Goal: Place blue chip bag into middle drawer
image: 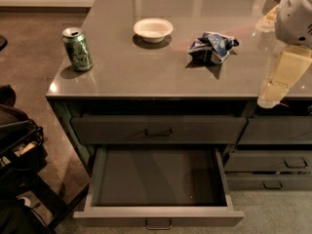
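Note:
The blue chip bag (212,47), crumpled foil with white patches, lies on the grey countertop (161,72), right of centre. The middle drawer (158,179) is pulled wide open below the counter; its greenish-grey walls and dark floor show nothing inside. Its flat front with a small bar handle (158,223) is at the bottom edge. My gripper (272,92) hangs at the right edge of the view, pointing down over the counter's front right edge. It is to the right of the bag and in front of it, apart from it, and empty.
A green drink can (77,48) stands near the counter's left edge. A white bowl (153,29) sits behind the middle of the counter. The top drawer (158,129) is closed. Narrower drawers (273,162) stack at the right. Dark equipment (17,150) stands on the floor at the left.

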Controlling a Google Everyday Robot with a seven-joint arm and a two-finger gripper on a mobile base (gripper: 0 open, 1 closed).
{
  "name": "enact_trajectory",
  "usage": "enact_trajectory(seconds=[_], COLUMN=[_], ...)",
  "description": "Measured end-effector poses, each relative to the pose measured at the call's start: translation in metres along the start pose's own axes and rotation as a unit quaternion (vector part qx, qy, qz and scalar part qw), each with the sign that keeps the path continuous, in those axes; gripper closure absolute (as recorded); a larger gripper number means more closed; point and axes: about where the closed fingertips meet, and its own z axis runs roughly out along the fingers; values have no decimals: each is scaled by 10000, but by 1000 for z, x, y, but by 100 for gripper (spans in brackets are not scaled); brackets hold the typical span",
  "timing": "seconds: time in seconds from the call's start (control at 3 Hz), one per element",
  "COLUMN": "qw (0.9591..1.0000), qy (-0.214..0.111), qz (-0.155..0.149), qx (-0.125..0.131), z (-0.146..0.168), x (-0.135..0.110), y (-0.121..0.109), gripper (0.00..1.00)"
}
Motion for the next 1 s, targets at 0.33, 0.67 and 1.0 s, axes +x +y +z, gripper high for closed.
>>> enact_trajectory(seconds=[0.33, 0.67, 1.0], qw=[9997, 9990, 9976], qy=[-179, -404, -655], qz=[3, -126, -197], qx=[162, 169, 125], z=[9, 31, 71], x=[-2, -10, -23], y=[-38, -89, -132], gripper=[0, 0, 0])
